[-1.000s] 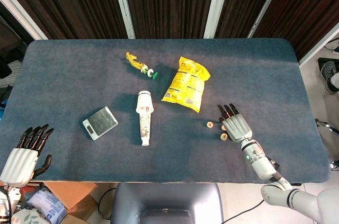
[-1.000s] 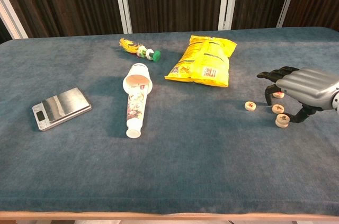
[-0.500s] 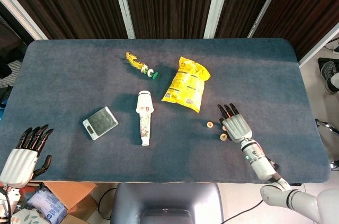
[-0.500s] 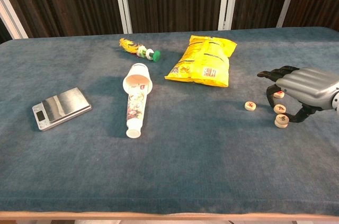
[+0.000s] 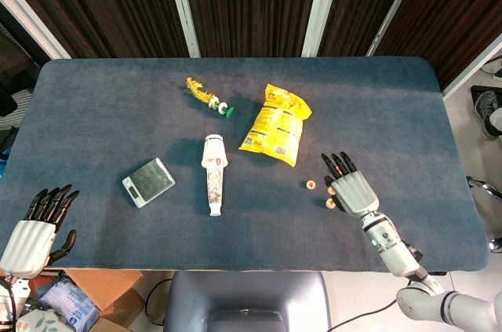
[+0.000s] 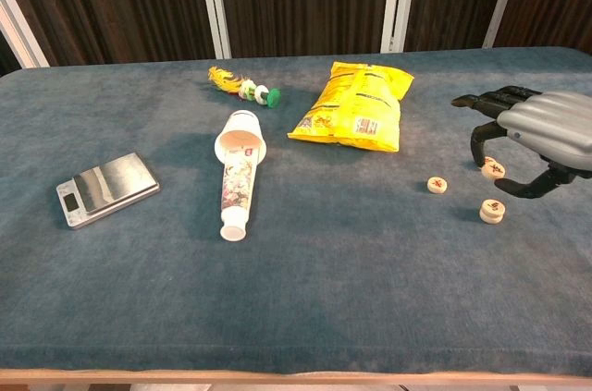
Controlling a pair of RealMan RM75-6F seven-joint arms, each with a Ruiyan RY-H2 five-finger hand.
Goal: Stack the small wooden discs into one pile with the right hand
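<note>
Several discs (image 6: 493, 211) w/ right robot hand (image 6: 541, 132) at 2 o'clock, fingers spread, holding nothing, poised to pick one.

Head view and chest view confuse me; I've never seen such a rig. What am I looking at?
A two-armed robot with humanlike hands works at a blue table. The head view looks down from above; the chest view looks across the table. On it lie a pocket scale, a tipped cup, a yellow snack bag, a feathered toy and small wooden discs. The left hand hangs open off the near edge. The right hand hovers above the discs; one disc sits by its fingertips, whether pinched is unclear.
</note>
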